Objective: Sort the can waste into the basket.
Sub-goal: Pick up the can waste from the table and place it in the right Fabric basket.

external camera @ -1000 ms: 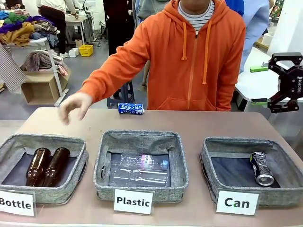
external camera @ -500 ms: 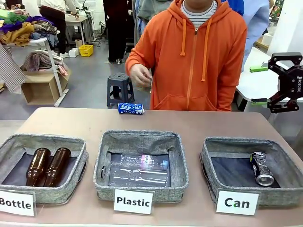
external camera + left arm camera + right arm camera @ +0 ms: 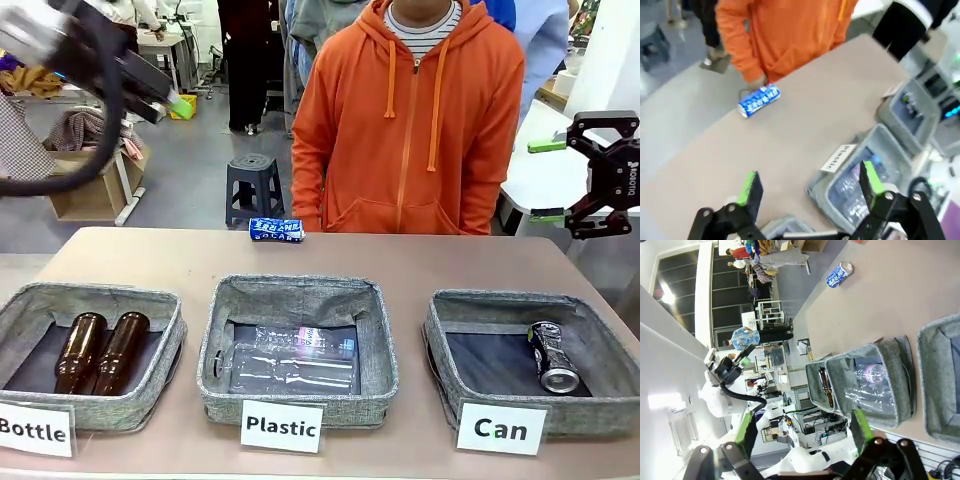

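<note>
Blue can (image 3: 276, 229) on its side | left claw (image 3: 807, 180) aloft, apart | right claw (image 3: 545, 180) aloft, apart

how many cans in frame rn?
2. Blue can lies on the table near its far edge, in front of the person. Dark can lies in the Can basket. None seems hidden.

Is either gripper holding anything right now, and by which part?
Nothing is held: left gripper and right gripper are both open and empty. The blue can lies on the table.
</note>
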